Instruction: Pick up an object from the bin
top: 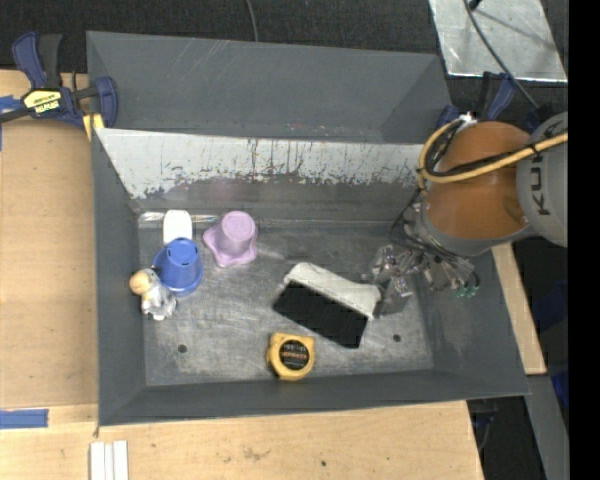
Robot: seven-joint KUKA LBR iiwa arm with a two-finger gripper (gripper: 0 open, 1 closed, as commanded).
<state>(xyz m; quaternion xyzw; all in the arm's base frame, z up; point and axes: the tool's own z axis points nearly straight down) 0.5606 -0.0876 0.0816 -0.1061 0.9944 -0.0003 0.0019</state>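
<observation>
My gripper (392,290) hangs low at the right side of the bin floor, under the orange cover. Its fingertips sit at the right end of a flat pad with a white top and black underside (325,303), which lies tilted in the middle of the floor. Whether the fingers touch the pad is not clear. A yellow tape measure (291,355) lies in front of the pad, near the front wall.
At the left of the floor stand a purple cup (232,238) upside down, a blue cup (179,265), a white block (177,225) behind it and a small figurine (152,293). The arm comes in over the right rim.
</observation>
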